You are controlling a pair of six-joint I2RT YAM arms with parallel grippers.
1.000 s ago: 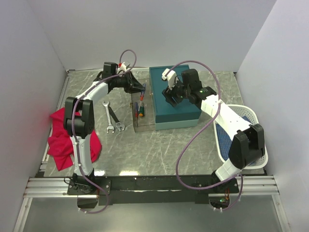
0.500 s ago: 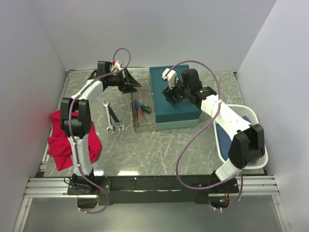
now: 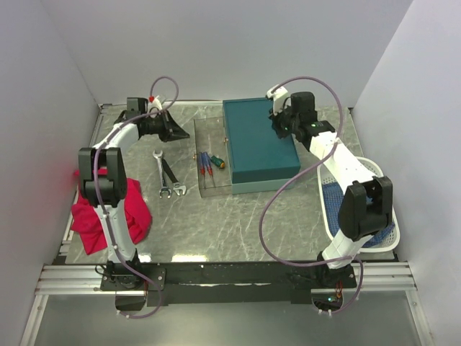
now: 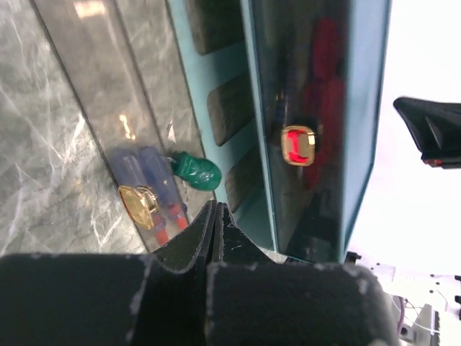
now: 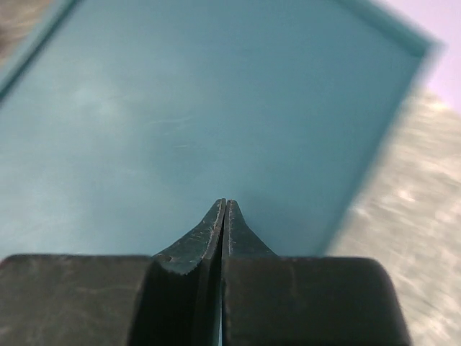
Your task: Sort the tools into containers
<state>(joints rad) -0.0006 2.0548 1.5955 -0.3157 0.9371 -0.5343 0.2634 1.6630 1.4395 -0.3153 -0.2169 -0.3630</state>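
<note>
**A:** Top external view, starting at the left. What lies there?

**B:** A red cloth is bunched at about eight o'clock on the grey table, partly behind the left arm.

**A:** And that arm's pincer?

**B:** The left gripper is at roughly ten o'clock, above bare table and pointing toward three o'clock. Its jaws are pressed together with nothing between them. In the left wrist view the two fingers meet in a thin seam.

**A:** Which tools can you see?

**B:** A silver wrench and a black-handled wrench lie flat on the table at nine o'clock of the clear tray, near it but apart. Inside the tray are two red-and-blue-handled screwdrivers and, just at their three o'clock, the stubby orange-and-green screwdriver.

**A:** And the containers?

**B:** The teal box sits at about one o'clock with the tray against its left side. The right gripper is over the far part of the box's top, jaws together and empty. I cannot tell whether it touches the box. The white basket stands at four o'clock by the right edge, with blue mesh lining showing. The right arm hides much of its inside.
</note>
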